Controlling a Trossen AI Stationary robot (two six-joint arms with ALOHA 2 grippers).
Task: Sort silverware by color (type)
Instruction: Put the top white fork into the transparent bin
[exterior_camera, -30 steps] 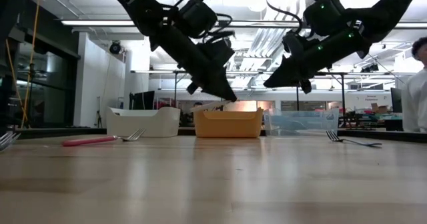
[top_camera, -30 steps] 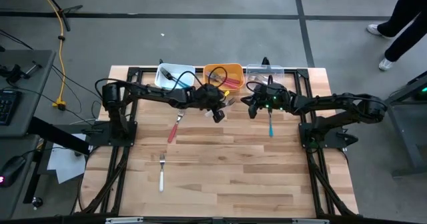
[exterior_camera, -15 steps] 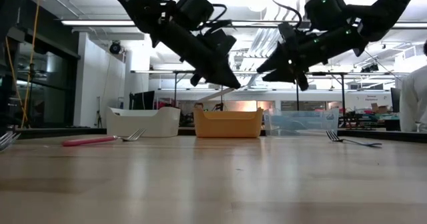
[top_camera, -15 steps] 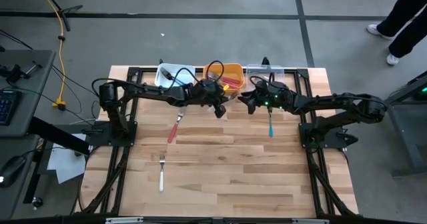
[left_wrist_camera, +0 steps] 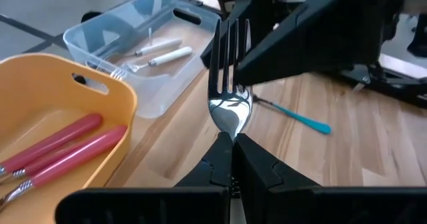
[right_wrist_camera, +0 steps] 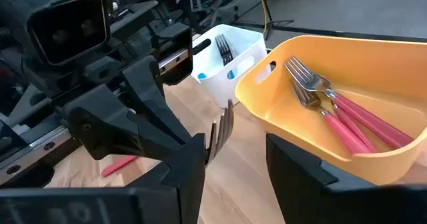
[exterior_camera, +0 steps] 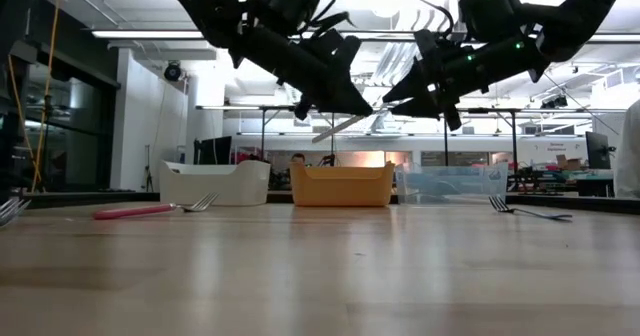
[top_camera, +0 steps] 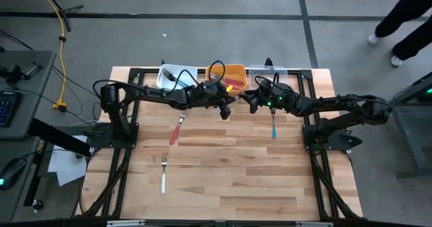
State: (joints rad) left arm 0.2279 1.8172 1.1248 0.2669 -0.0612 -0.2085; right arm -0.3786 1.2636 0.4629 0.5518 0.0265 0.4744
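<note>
My left gripper [top_camera: 226, 108] is shut on a silver fork with a pale handle [exterior_camera: 340, 128], held in the air in front of the orange bin [top_camera: 231, 74]. My right gripper [top_camera: 247, 101] is open right beside it. The fork's tines [right_wrist_camera: 223, 125] stand just ahead of my right gripper's open fingers, close to one finger [right_wrist_camera: 190, 161]; I see no touch. On the table lie a red-handled fork [top_camera: 175, 128], a white-handled fork [top_camera: 163, 175] and a blue-handled fork [top_camera: 273, 125]. My left gripper pinches the fork at its neck [left_wrist_camera: 231, 132], just behind the bowl of the head, between its two fingertips. The fingers lie along the fork, slanting toward the table's right. The fork is lifted clear, tines [left_wrist_camera: 230, 51] tilted up toward my right gripper, handle end [exterior_camera: 318, 138] trailing lower.
Three bins stand in a row at the far edge: a white bin [top_camera: 177, 75] with blue-handled forks, the orange bin with red-handled forks [right_wrist_camera: 353, 127], and a clear bin [top_camera: 267, 72] with white-handled forks [left_wrist_camera: 157, 51]. A person's legs show beyond the far right corner.
My left gripper has risen and gone a little toward the table's right with the fork, whose tines have tipped upward. My right gripper has gone up and toward the table's left, closing in on the fork's tines.
</note>
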